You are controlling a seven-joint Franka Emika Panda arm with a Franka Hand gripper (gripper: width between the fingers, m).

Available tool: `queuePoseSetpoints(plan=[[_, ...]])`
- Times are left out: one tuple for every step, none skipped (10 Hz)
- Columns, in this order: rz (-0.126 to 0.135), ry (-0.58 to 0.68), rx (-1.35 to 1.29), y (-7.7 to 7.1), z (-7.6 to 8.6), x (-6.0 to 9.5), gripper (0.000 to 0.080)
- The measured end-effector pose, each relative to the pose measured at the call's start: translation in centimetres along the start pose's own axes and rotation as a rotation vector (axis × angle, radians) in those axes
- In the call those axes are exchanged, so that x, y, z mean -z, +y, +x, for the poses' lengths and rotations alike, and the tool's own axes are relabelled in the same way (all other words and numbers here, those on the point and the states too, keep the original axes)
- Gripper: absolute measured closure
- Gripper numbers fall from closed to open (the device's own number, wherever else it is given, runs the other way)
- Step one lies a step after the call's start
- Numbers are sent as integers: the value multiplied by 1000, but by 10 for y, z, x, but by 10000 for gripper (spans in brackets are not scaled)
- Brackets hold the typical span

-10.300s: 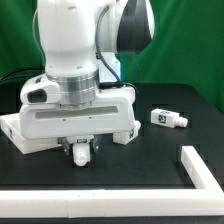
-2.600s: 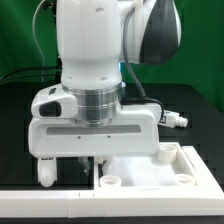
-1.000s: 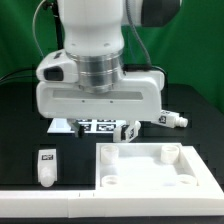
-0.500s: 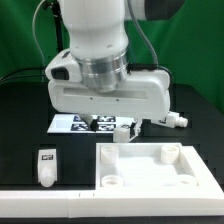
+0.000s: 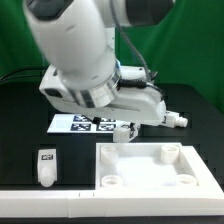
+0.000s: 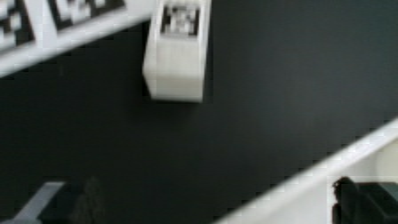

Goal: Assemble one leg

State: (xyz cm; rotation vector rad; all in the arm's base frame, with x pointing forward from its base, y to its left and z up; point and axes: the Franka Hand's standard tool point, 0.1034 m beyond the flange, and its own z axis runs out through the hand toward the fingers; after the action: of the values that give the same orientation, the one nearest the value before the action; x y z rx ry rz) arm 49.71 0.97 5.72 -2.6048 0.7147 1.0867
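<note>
A leg, a stubby white peg with a square tag, lies on the black table beside the marker board. In the exterior view it shows between the marker board and the white panel, under the hand. My gripper is open and empty, above bare table and apart from that leg. Its dark fingertips show at the frame edge. A second leg lies at the exterior view's left front. A third leg lies at the right back.
The large white square panel with raised rim and corner holes lies at the front right; its rim also shows in the wrist view. A white wall runs along the table's front. The arm's body hangs over the table's middle.
The arm has tilted and swung toward the exterior view's right and up. The panel and the legs have not moved in the last second.
</note>
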Motion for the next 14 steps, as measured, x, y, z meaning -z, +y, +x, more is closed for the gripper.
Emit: queuePoseSetpoints(plan=[[-1, 17, 3, -2, 2, 1, 150], [-2, 17, 4, -2, 2, 1, 150], [-2, 16, 2, -1, 2, 0, 150], [1, 10, -2, -1, 1, -3, 150], [28, -26, -26, -1, -6, -17, 150], [78, -80, -63, 2, -13, -36, 150], [77, -88, -72, 6, -14, -47, 150], [60, -81, -60, 2, -16, -54, 150], [62, -77, -60, 2, -14, -52, 150], [64, -77, -63, 3, -13, -52, 150], [70, -81, -67, 5, -13, -53, 150], [91, -97, -91, 13, -12, -57, 150], [87, -106, -102, 16, -14, -66, 150], [74, -122, -106, 16, -20, -80, 150]])
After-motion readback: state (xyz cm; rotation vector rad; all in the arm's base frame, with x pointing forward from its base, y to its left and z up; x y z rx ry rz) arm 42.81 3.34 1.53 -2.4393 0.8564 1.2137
